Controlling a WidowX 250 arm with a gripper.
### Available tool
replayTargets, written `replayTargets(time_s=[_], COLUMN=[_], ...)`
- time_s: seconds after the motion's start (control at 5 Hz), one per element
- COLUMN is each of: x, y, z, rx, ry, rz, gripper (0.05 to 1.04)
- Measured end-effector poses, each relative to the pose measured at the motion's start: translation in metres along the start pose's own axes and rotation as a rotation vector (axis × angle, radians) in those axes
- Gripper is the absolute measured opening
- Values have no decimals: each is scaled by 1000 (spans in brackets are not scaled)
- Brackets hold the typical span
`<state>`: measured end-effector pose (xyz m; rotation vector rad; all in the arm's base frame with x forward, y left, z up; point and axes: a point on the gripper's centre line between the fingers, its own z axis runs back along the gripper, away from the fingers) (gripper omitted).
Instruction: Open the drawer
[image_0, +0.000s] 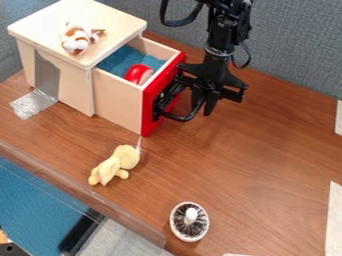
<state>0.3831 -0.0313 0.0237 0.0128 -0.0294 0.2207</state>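
Drawer well out, end effector at its handle: finish straight and gentle

From where I'm standing, the pale wooden drawer with the bright red front (120, 104) sits well out of its pale wooden box-shaped cabinet (71, 87), a blue lining (126, 56) and a red rounded object (138, 73) showing inside. The black end effector (202, 103) hangs pointing down at the curved black handle (179, 119) on that red front. I can't tell whether it is apart, together or clamped on the handle.

I'd judge the opening all but done, with at most a short pull left. The way to do it is along the drawer's own line, straight away from the cabinet, at an even height over the brown wood-grain counter (250, 150). Pull sideways and the drawer would likely twist and bind; lift and the front could tip. The cabinet looks light, so I'd go slowly: the silver tape (30, 104) at its foot may help hold it, but I wouldn't lean on that. A jerk might also shake off the brown-and-white plush toy (77, 40) on top.

I'd stop at the first resistance, lest the drawer come right out. Then ease the end effector clear of the handle's curve before raising it, because a snagged handle could drag the front up or nudge the drawer back.
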Motion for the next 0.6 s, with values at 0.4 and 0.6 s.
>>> replayTargets(time_s=[0.4, 0.6], x=[-11, -15], y=[2, 3], z=[18, 47], rx=[-53, -82], ry=[-15, -82], rz=[37, 6], gripper=[737, 985])
